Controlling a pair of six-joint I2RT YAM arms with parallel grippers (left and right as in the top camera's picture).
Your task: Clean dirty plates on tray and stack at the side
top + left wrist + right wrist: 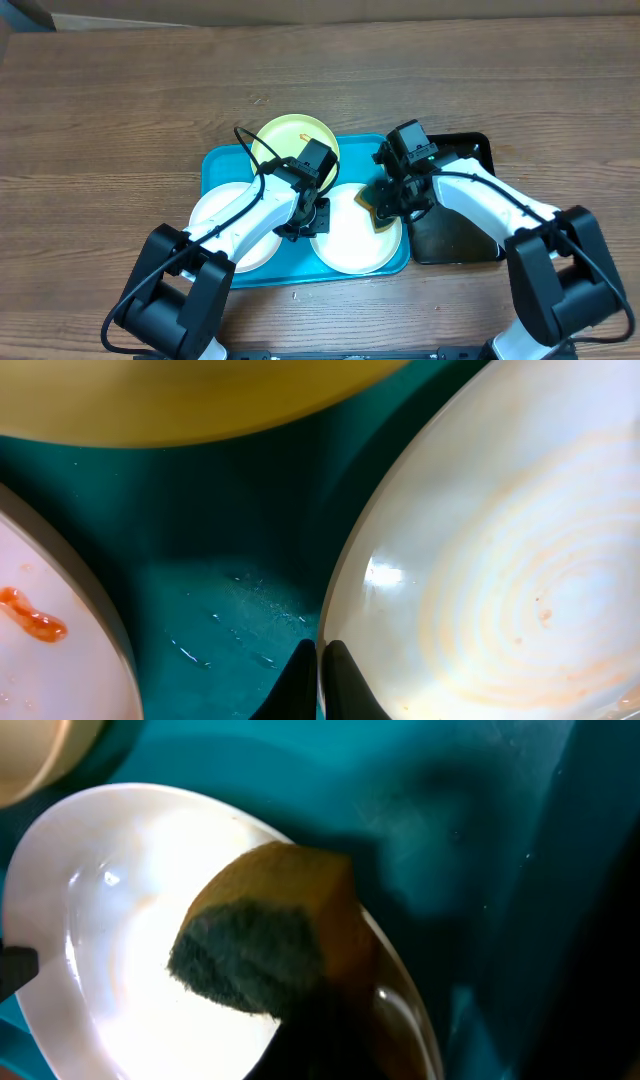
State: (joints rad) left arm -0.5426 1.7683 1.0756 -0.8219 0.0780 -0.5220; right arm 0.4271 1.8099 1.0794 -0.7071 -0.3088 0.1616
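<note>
- Left gripper [320,675] clenched on the near-right white plate [500,560] rim; thin pinch, could slip free.
- Right gripper [390,198] grasping sponge [265,935]; hard scrubbing may shove plate across tray [230,560].

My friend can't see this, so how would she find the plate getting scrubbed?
Find the big teal tray on the wooden table. On it, take the white plate nearest the black tray. Only it has a sponge on it.
</note>
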